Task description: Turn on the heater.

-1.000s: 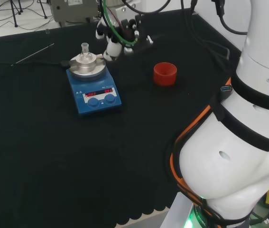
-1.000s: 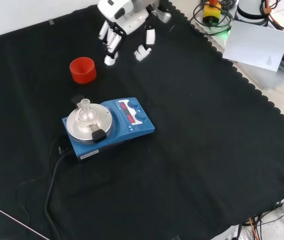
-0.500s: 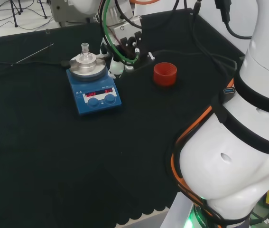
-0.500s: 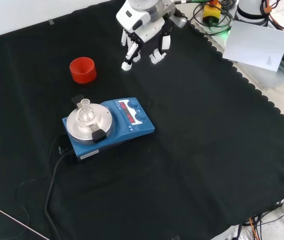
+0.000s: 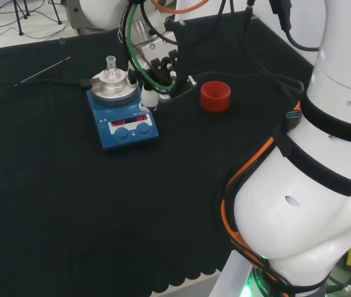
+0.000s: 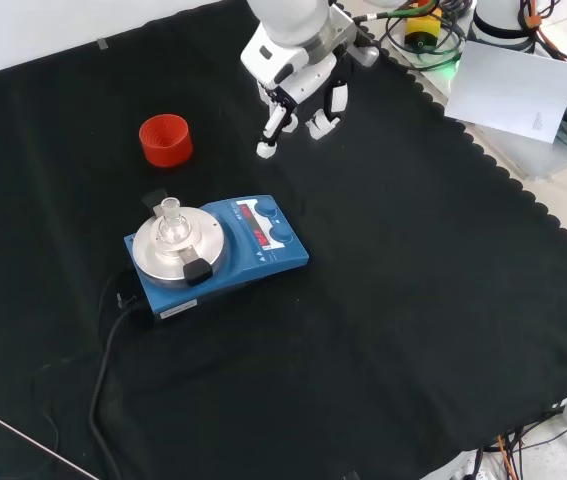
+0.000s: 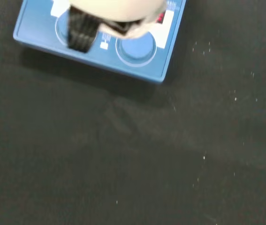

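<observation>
A: Where's the heater (image 6: 218, 255) sitting?

B: Mid-cloth, front view. Blue box, round metal plate (image 6: 178, 248) at one end carrying a small glass flask (image 6: 169, 218), two knobs (image 6: 276, 231) and red displays at the other. Cord runs off the plate end. Red cup (image 6: 166, 140) stands well apart, up and left.

A: And the hand (image 6: 298, 85)?

B: Hovers above the cloth, up and right of the heater in the front view, apart from it. Fingers (image 6: 275, 128) slant down, relaxed, holding nothing.

A: Which way to the knobs?

B: From the fingertips, down and slightly left in the front view. The heater's long axis runs plate to panel, panel end pointing right, nearest the hand. In the head view the hand (image 5: 153, 77) is just right of the plate, knobs (image 5: 133, 130) nearer the camera.

A: Wrist camera?

B: Panel edge and both knobs (image 7: 135, 47) past the palm.
</observation>
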You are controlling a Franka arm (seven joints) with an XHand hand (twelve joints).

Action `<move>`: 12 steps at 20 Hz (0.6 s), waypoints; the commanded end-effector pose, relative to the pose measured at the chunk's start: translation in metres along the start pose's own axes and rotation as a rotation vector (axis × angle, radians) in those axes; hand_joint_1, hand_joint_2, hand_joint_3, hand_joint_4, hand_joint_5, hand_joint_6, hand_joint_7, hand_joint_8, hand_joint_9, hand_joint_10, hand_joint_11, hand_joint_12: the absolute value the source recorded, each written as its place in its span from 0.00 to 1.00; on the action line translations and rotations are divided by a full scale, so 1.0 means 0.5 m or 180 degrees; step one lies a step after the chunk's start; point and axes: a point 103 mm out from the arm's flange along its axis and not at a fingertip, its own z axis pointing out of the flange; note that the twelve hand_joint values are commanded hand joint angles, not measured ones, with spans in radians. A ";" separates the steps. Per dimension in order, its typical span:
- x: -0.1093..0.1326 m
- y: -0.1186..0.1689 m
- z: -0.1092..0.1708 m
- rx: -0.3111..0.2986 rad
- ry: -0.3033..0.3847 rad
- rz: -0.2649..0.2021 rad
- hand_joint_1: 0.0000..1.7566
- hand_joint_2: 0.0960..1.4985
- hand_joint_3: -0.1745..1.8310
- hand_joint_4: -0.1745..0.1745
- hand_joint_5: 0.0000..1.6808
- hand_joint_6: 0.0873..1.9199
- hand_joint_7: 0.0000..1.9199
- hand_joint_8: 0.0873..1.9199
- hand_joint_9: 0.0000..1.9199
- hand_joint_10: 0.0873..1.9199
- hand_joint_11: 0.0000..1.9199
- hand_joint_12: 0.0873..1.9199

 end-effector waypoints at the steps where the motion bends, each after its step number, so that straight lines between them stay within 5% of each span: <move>1: 0.004 0.006 0.018 0.0384 -0.0069 0.0030 0.64 0.37 0.45 0.34 0.31 0.12 0.67 0.45 0.80 0.34 0.88 0.36; 5: 0.003 0.000 0.022 0.0399 -0.0079 0.0033 0.64 0.37 0.45 0.35 0.30 0.16 0.69 0.48 0.82 0.43 0.93 0.50; 8: -0.002 -0.007 0.029 0.0418 -0.0058 0.0038 0.64 0.37 0.45 0.36 0.30 0.17 0.74 0.57 0.84 0.50 0.95 0.62; 12: -0.003 -0.014 0.037 0.0429 0.0031 -0.0011 0.69 0.39 0.47 0.41 0.30 0.21 0.81 0.78 0.91 0.72 0.96 0.85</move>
